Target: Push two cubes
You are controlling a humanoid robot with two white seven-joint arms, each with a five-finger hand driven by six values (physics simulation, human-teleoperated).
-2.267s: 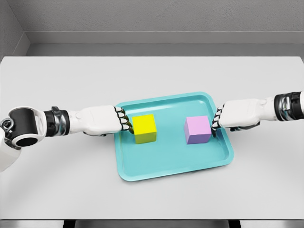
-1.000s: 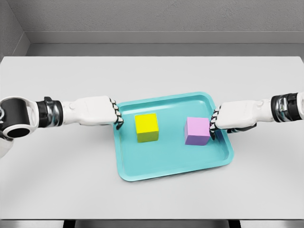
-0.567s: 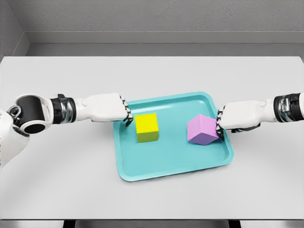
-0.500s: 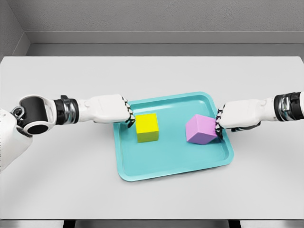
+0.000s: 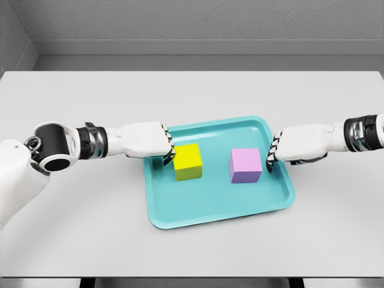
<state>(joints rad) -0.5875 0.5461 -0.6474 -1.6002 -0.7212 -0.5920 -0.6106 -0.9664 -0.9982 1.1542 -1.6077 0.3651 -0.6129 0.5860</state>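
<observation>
A yellow cube (image 5: 188, 162) and a purple cube (image 5: 246, 165) sit flat inside a teal tray (image 5: 216, 201), yellow on the left, purple on the right. My left hand (image 5: 169, 151) reaches in over the tray's left rim. Its curled fingers press against the yellow cube's upper left side. My right hand (image 5: 272, 158) is at the tray's right rim with fingers curled, just right of the purple cube. I cannot tell whether it touches it. Neither hand grasps anything.
The tray lies a little right of the middle of a light grey table (image 5: 90, 228). A grey wall (image 5: 192, 24) rises behind the table's far edge. Nothing else stands on the table.
My left hand moved right against the yellow cube, which slid slightly right. The purple cube, tipped on an edge half a second ago, lies flat again and a bit further left.
</observation>
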